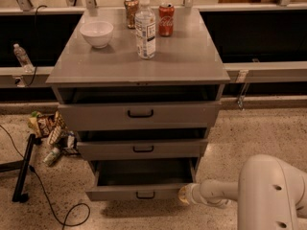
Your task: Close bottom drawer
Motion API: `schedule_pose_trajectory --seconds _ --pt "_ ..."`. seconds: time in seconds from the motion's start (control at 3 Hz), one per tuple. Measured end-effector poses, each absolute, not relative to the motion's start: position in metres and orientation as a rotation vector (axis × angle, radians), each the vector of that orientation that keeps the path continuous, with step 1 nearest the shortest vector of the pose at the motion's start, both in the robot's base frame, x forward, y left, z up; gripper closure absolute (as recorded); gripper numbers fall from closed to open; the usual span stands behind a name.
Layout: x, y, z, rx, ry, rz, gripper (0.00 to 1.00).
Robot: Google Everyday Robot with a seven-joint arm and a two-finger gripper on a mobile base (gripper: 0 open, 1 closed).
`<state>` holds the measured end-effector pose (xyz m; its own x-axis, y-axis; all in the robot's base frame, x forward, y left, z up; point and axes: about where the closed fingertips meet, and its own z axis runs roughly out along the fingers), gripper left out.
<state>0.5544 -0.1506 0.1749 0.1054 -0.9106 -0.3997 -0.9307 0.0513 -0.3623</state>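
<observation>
The grey cabinet (pixel 139 66) has three drawers, all standing partly out. The bottom drawer (pixel 142 191) is pulled out the furthest, its inside dark and its small black loop handle (pixel 145 195) on the front. My white arm reaches in from the lower right. My gripper (pixel 184 195) is at the right end of the bottom drawer's front, close to or touching its corner.
A white bowl (pixel 97 33), a water bottle (pixel 145 28) and two cans (pixel 166 19) stand on the cabinet top. Snack bags and bottles (pixel 50 133) lie on the floor at the left, next to a black stand leg (pixel 23 169) and a cable.
</observation>
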Motion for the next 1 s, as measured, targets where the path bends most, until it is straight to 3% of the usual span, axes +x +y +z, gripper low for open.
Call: schedule_pose_trajectory --seconds 1.0 --pt "0.595 -0.158 0.163 -1.908 1.702 -0.071 1.0"
